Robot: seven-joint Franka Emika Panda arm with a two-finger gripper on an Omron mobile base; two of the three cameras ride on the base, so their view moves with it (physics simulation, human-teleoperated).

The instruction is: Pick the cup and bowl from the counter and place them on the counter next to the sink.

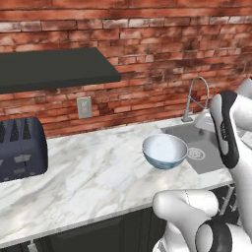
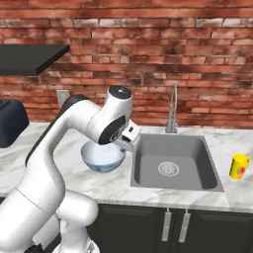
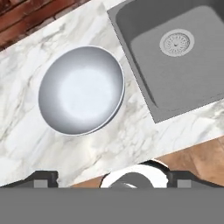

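I am looking at the wide round bowl (image 1: 165, 151), white inside and light blue-grey outside, which is sitting upright on the white marble counter with grey veins (image 1: 88, 172), just beside the left rim of the grey rectangular metal sink (image 2: 173, 163) and apart from it by a narrow strip of marble. In the hand view I am seeing the bowl (image 3: 82, 90) from above, with the sink's round drain (image 3: 176, 42) off to one side. My gripper (image 3: 113, 180) is hanging over the counter's front edge near the bowl, its two dark fingertips (image 3: 43, 179) standing wide apart with nothing between them and nothing touching them. The small yellow tumbler cup with a red mark (image 2: 239, 166) is standing upright on the counter on the far side of the sink, to the right of the basin and well apart from the bowl. A tall thin steel faucet (image 2: 172, 112) is rising at the back edge of the sink, against the red brick wall (image 2: 163, 64). A dark blue toaster (image 1: 20, 147) is sitting at the counter's left end, under a dark shelf (image 1: 54, 69).
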